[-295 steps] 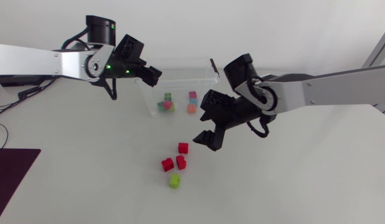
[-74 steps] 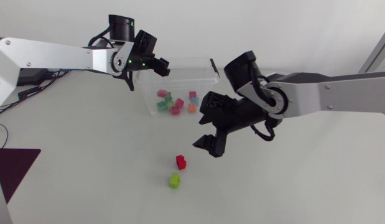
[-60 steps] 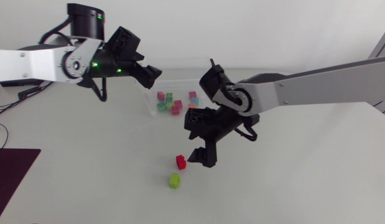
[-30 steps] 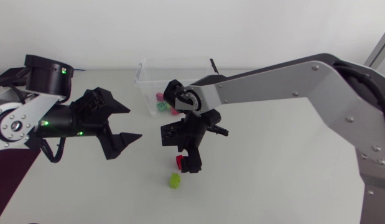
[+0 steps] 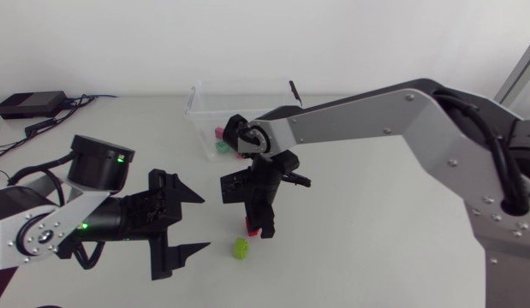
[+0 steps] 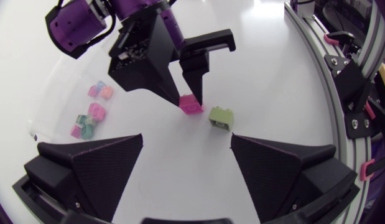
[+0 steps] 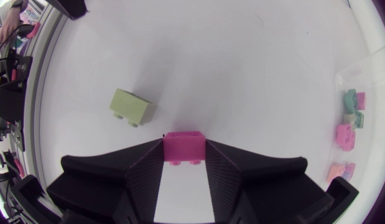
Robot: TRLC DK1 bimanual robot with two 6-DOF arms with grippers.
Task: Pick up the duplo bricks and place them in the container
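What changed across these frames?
The right gripper came down and shut on the red brick; the left gripper swung from the container to the table's near side, open. Two other red ones left the table. The green brick and container stayed.

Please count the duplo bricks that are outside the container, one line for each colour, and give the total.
Red brick: 1
Green brick: 1
Total outside the container: 2
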